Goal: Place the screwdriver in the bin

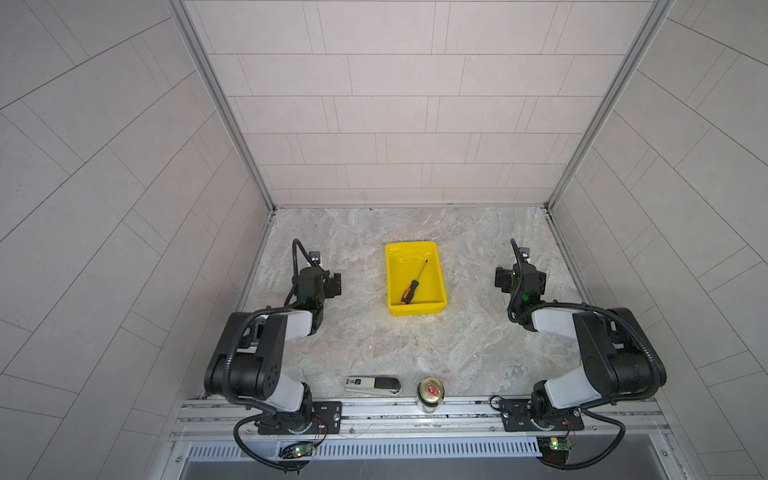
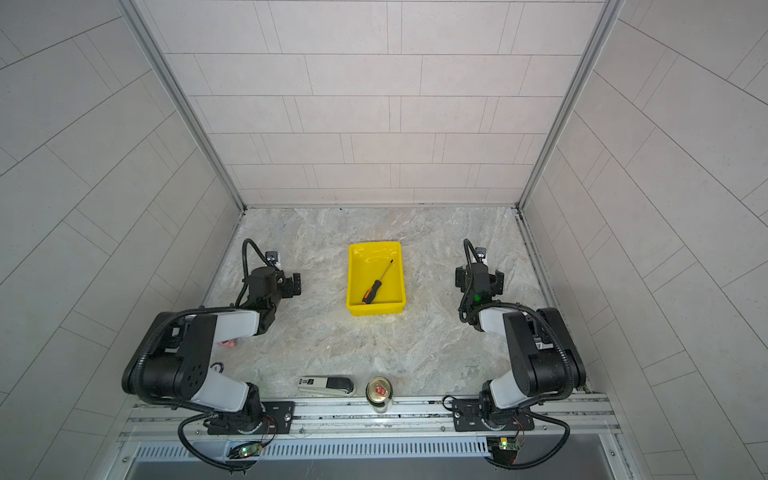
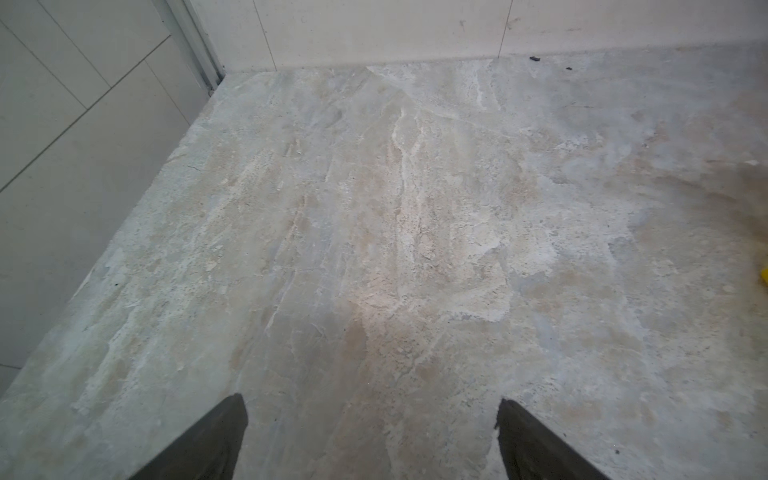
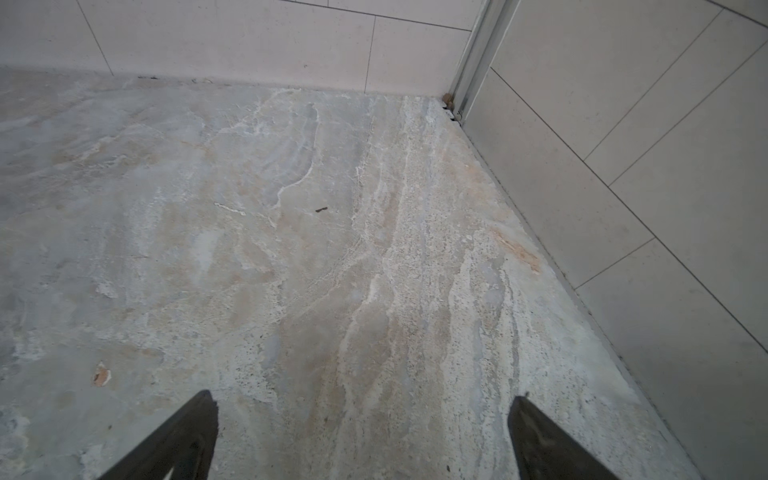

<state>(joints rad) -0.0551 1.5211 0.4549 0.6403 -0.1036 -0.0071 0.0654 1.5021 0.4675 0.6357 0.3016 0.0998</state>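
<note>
The task is judged complete: the screwdriver is seen lying diagonally inside the yellow bin, while the left claw and right claw are held spread apart, empty, well clear of it.

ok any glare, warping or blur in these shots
Both top views: the wide lens splays the tiled walls outward, and white glare streaks the far floor of the shallow yellow plastic bin, though the black-and-orange screwdriver inside reads sharp. Left wrist view: the grey marble tabletop looks soft, with a yellowish tint at one edge. Right wrist view: even light, no glare.
</note>
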